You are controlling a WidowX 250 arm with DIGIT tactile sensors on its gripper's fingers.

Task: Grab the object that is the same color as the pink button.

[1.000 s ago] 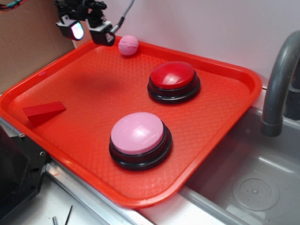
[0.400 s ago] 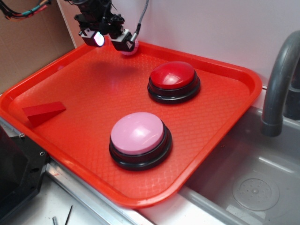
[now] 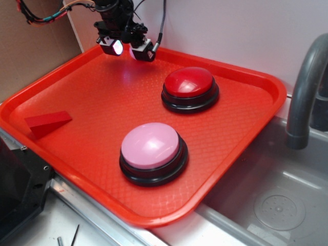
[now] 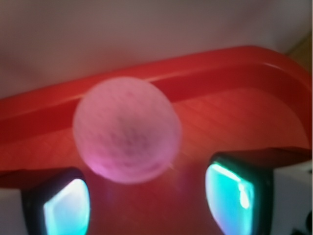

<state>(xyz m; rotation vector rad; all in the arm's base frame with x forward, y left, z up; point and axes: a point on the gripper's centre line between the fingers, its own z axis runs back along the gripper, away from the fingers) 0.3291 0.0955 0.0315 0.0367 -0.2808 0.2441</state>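
The object, a small pink dimpled ball (image 4: 127,131), lies on the red tray by its far rim. In the wrist view it sits just ahead of my gripper (image 4: 146,208), a little left of the gap, with the glowing fingertips (image 4: 66,208) spread wide on either side. My gripper (image 3: 128,48) hovers at the tray's far left corner in the exterior view and hides the ball there. The pink button (image 3: 151,146), a light-pink dome on a black base, stands near the tray's front.
A red-domed button (image 3: 189,83) stands at the tray's middle right. A red wedge block (image 3: 47,123) lies at the left edge. The red tray (image 3: 241,128) borders a metal sink (image 3: 271,200) with a grey faucet (image 3: 305,87). A white wall rises right behind the tray.
My gripper has moved right and toward the far rim, coming in over the pink ball, which showed beside it before and is now hidden under it in the exterior view.
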